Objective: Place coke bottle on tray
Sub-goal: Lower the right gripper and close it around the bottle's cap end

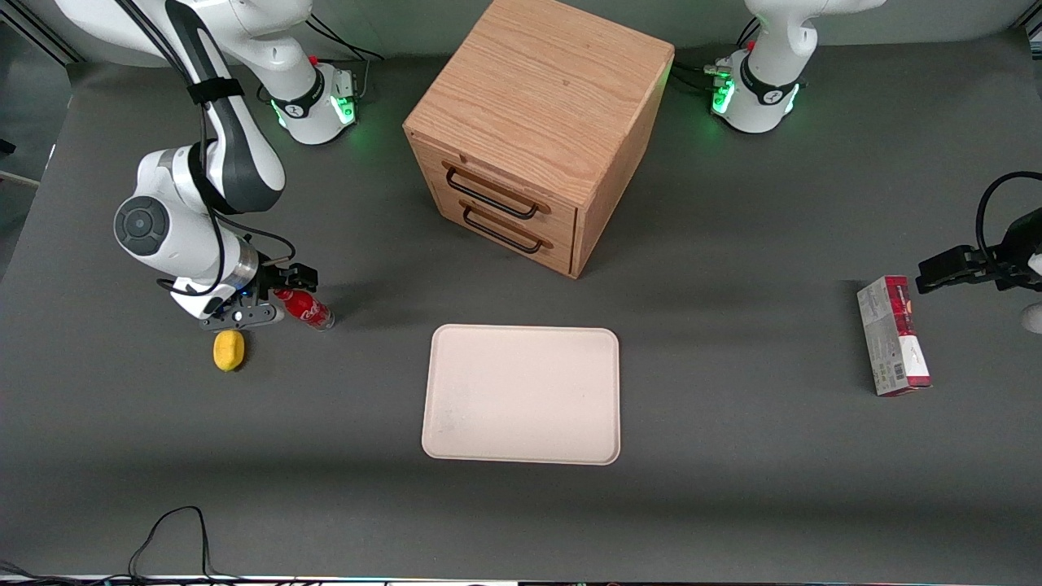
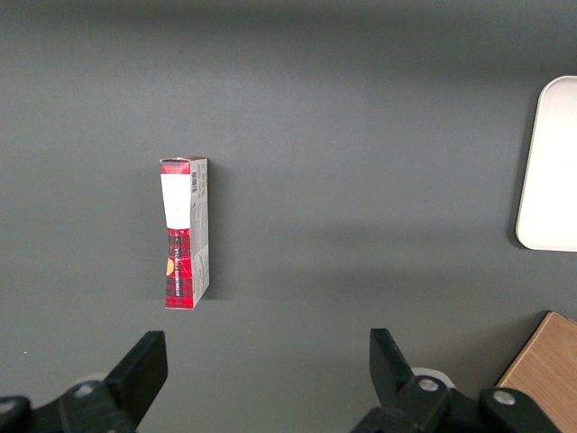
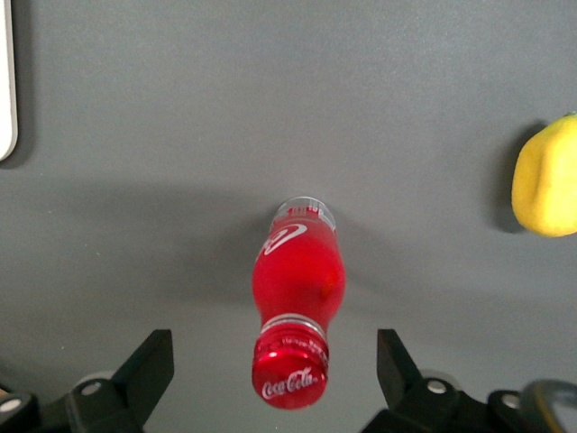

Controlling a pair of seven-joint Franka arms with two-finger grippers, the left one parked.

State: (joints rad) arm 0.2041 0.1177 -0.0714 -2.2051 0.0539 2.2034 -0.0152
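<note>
The coke bottle (image 1: 307, 310), small and red with a red cap and clear base, stands on the grey table toward the working arm's end, well apart from the tray (image 1: 521, 395). My right gripper (image 1: 278, 297) is open and low over the bottle, one finger on each side of the cap without touching it. In the right wrist view the bottle (image 3: 297, 307) shows from above, its cap between the open fingers (image 3: 149, 370) of the gripper (image 3: 275, 374). The cream-white tray is flat and holds nothing; its edge also shows in the right wrist view (image 3: 4, 81).
A yellow lemon (image 1: 229, 350) lies close beside the gripper, nearer the front camera than the bottle, and shows in the right wrist view (image 3: 545, 176). A wooden drawer cabinet (image 1: 537, 122) stands farther back than the tray. A red-and-white carton (image 1: 894, 335) lies toward the parked arm's end.
</note>
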